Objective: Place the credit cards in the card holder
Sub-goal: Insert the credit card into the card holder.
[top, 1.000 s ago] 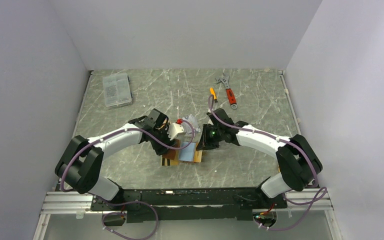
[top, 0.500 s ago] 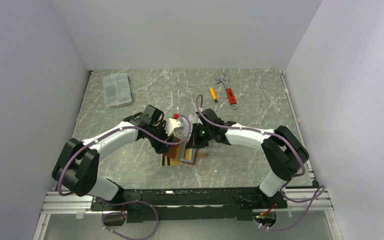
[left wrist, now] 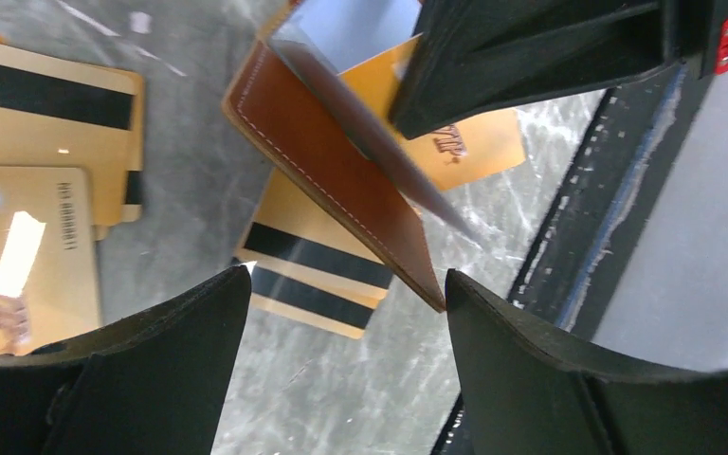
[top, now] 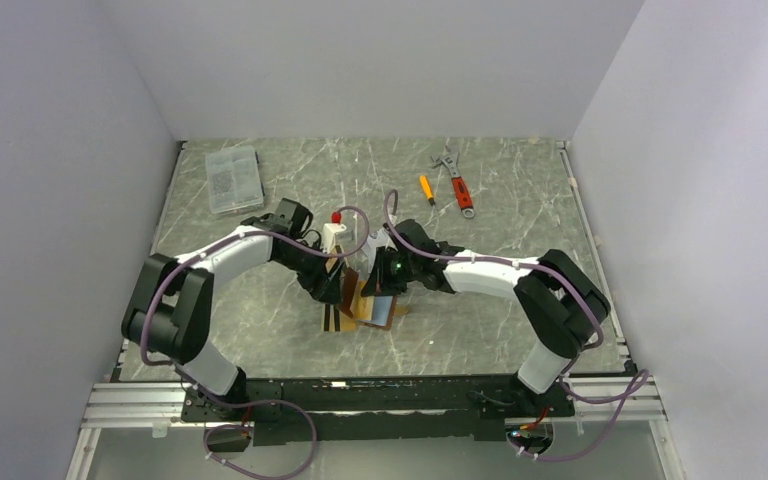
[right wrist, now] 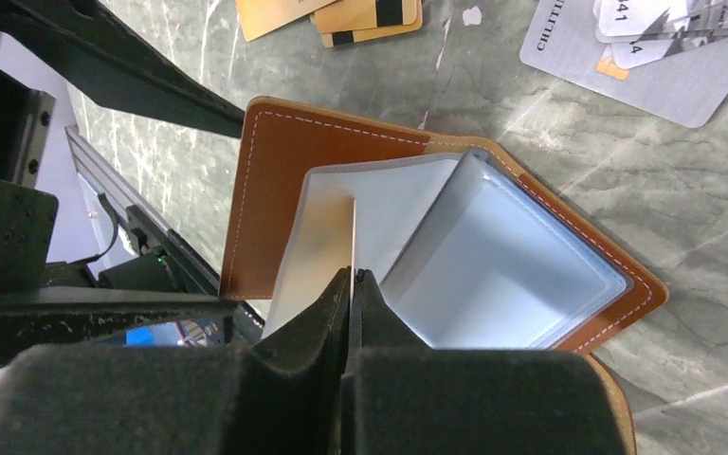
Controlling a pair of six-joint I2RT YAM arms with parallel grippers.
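The right jaws pinch a gold card at a clear sleeve [right wrist: 327, 232] of the card holder [right wrist: 284, 161], propping it open on the worktop [right wrist: 550, 175]; the left jaws gape empty above loose credit cards [left wrist: 47, 133]. If that thin card slips, I reckon the holder flops shut.

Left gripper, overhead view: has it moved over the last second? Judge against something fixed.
Yes. The left gripper has shifted left and back, closer to the clear plastic box, which has stayed put.
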